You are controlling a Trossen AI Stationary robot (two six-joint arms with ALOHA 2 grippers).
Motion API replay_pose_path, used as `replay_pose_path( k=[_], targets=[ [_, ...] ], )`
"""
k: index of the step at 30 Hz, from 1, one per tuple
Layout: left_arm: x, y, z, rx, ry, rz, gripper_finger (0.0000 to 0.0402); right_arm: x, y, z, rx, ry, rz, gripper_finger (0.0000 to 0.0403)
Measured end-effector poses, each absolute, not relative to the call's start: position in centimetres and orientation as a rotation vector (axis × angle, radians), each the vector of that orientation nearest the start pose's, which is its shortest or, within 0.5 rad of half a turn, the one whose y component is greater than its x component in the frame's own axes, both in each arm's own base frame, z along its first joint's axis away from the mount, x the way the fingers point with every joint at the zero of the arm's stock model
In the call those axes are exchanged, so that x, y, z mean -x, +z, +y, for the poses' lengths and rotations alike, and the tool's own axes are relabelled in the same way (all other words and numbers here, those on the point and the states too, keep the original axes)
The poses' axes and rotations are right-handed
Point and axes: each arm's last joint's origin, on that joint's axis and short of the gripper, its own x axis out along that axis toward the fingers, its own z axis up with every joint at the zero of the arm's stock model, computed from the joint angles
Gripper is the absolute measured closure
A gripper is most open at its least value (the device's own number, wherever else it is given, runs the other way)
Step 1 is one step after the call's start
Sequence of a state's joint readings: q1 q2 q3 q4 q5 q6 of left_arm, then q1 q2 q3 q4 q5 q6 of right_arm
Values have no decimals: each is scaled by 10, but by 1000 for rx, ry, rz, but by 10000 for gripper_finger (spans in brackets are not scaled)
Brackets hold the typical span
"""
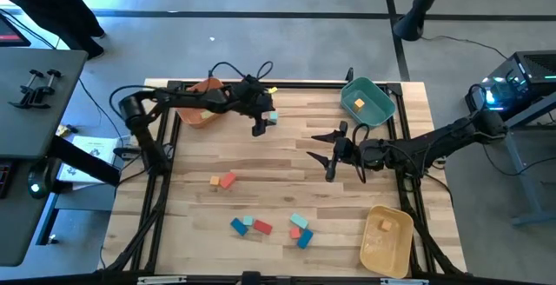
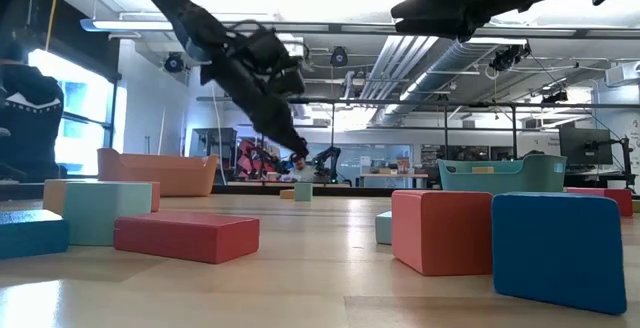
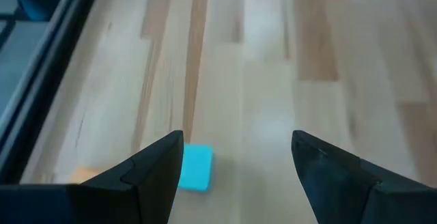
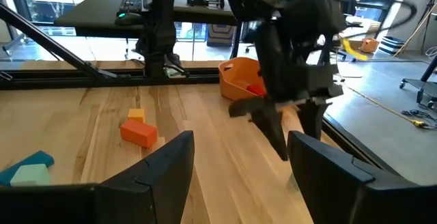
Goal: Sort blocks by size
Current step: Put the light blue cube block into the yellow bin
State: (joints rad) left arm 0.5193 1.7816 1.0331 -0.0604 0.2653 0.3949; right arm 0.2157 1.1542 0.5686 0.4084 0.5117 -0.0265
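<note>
Teal block [image 3: 196,167] lies flat (long axis unclear) beside left gripper [image 3: 235,162].

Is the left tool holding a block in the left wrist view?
No. The left tool is open with bare wood between its fingers, and the teal block lies on the table beside one finger.
</note>
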Motion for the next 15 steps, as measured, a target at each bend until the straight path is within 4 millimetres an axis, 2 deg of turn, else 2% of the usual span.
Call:
replay_pose_path(
  k=[7, 15],
  targets=[
    [-319, 138, 185, -79, 95, 849, 142, -239, 243, 38, 82, -293, 170, 169],
    [-321, 129, 191, -109, 144, 853, 142, -239, 243, 38, 68, -294, 168, 169]
  ],
)
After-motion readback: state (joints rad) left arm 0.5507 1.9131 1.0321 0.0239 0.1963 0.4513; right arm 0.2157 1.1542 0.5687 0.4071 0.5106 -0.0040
